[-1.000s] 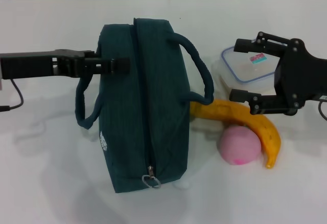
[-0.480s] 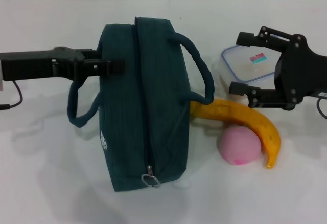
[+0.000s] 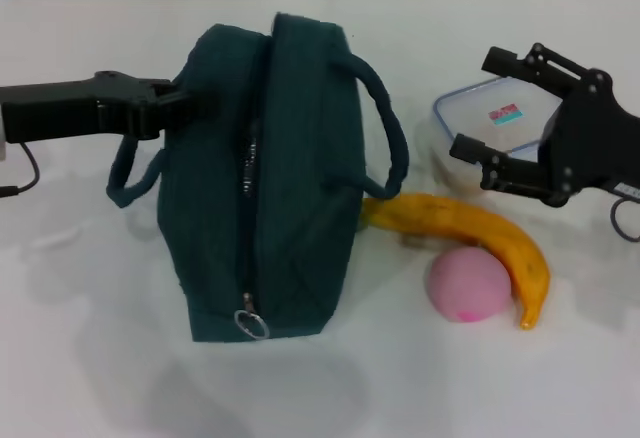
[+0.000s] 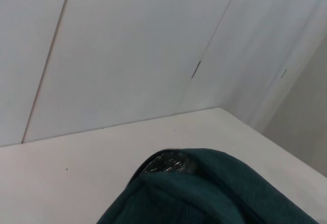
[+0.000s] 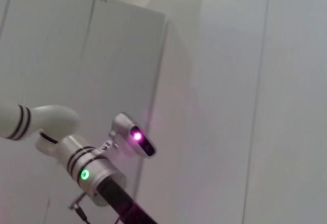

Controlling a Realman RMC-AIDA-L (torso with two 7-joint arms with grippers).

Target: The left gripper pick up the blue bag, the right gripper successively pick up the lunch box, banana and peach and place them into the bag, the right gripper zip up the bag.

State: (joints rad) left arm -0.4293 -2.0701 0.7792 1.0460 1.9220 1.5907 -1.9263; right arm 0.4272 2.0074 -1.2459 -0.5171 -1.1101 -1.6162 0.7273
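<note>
Left gripper [image 3: 170, 106] clenched on bag [image 3: 265, 178] at 9 o'clock side, probably handle, tilting it for loading. Right gripper [image 3: 505, 118] spread wide over box [image 3: 490, 123], 3 o'clock of bag, ready to grab.

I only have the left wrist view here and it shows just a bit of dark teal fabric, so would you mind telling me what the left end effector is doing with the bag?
Observer: In the head view the left end effector is at the upper left side of the blue bag, where its left handle loop hangs.
Operator: Thank you. Is the bag open yet?
Observer: The zipper pull ring sits at the end nearest the robot, and the seam gapes a little along the top.
Operator: And where is the right end effector?
Observer: The right end effector is open, over the lunch box, gripping nothing.
Operator: Are the fruits packed?
Observer: No, the banana and peach lie on the table, right of the bag.
</note>
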